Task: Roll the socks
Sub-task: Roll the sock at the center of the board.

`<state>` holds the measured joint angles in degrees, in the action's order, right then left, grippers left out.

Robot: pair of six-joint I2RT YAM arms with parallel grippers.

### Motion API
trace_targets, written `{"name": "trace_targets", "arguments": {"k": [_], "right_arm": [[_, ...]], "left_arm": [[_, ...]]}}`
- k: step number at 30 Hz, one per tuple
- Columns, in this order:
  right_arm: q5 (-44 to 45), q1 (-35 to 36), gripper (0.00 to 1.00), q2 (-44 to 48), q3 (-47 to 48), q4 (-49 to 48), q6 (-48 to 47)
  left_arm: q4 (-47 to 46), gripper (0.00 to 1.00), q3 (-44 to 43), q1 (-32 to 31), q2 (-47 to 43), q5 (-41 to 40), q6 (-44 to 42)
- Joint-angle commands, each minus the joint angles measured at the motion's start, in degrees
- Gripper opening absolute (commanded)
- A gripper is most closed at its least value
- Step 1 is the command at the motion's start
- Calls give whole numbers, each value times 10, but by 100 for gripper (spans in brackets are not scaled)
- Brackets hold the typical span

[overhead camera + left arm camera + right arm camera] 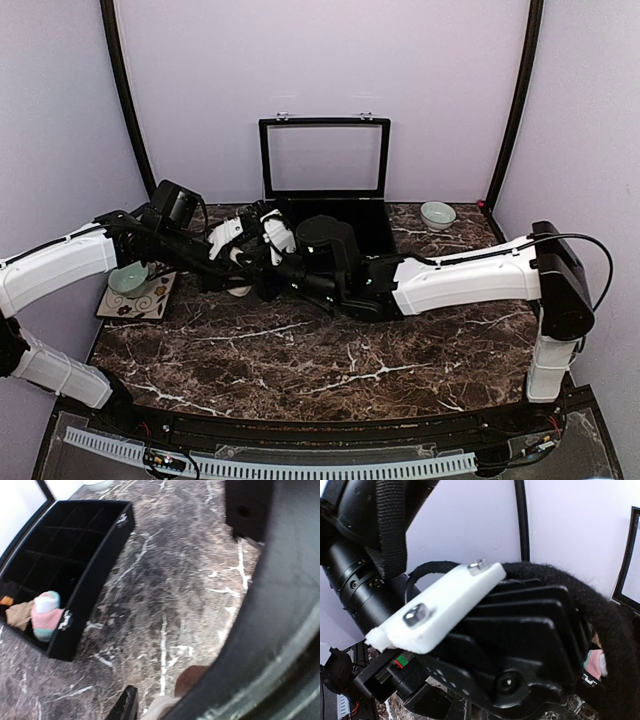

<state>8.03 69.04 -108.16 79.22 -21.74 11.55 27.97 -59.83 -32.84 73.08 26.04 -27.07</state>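
The pink, mint and white sock (46, 615) sits rolled in a near compartment of the black divided box (95, 555); a sliver of it shows in the right wrist view (594, 662). The cream-beige sock with a brown band (191, 679) is held up off the marble at the left gripper's tip, beside its one visible finger (127, 705); the other finger is hidden behind the right arm. In the top view both grippers meet left of centre: the left gripper (240, 270) is over a cream patch (240, 291), and the right gripper (272, 262) is close against it. The right wrist view is blocked by the left arm's body.
The box (375, 228) stands at the back centre with its glass lid (323, 158) upright. A tan bundle (20, 614) lies beside the pink sock. A small bowl (437, 213) is at the back right. Another bowl (128, 279) sits on a patterned mat (150, 300) at the left.
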Motion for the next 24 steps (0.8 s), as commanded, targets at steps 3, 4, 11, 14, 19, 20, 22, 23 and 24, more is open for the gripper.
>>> {"name": "trace_targets", "arguments": {"k": [3,4,11,14,19,20,22,23,24], "right_arm": [[73,8,0,-18,31,-5,58],[67,8,0,-17,29,-10,66],[-87,-18,39,29,-60,-109,61],[-227,-42,48,56,-116,-197,44],[-401,-60,50,67,-126,-275,42],[-426,-61,52,64,-118,-274,39],[-453,-60,56,53,-95,-254,35],[-460,-60,58,46,-82,-233,30],[-464,-60,58,41,-72,-221,26]], "left_arm": [[-6,10,6,0,-11,-38,-1],[-6,1,5,1,-11,-39,-4],[44,0,-13,1,-12,132,-36],[101,0,-24,1,-6,319,-76],[179,0,-44,1,3,474,-124],[188,0,-46,1,4,487,-133],[200,0,-50,1,6,502,-142],[204,0,-50,1,6,506,-146],[210,0,-50,1,6,511,-153]]}}
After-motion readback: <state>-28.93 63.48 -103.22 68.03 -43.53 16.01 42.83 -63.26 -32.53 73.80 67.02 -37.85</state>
